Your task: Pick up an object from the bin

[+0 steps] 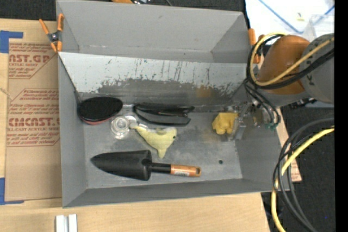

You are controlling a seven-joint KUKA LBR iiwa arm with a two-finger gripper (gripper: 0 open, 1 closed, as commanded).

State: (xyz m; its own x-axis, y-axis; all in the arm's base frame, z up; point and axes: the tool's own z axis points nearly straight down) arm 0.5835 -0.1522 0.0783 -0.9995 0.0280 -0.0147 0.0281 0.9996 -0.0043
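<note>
"Yellow lump [222,123]: where is it, and which way does it run?"

"On the right part of the grey bin's [163,24] floor, with bare scuffed metal round it. It's blobby; I see no clear long axis."

"And the gripper [239,121]?"

"Close against the lump's right side (open or closed, I cannot tell). The black trowel [125,164] and the pale yellow scrap [157,138] lie well apart, to the left."
</note>
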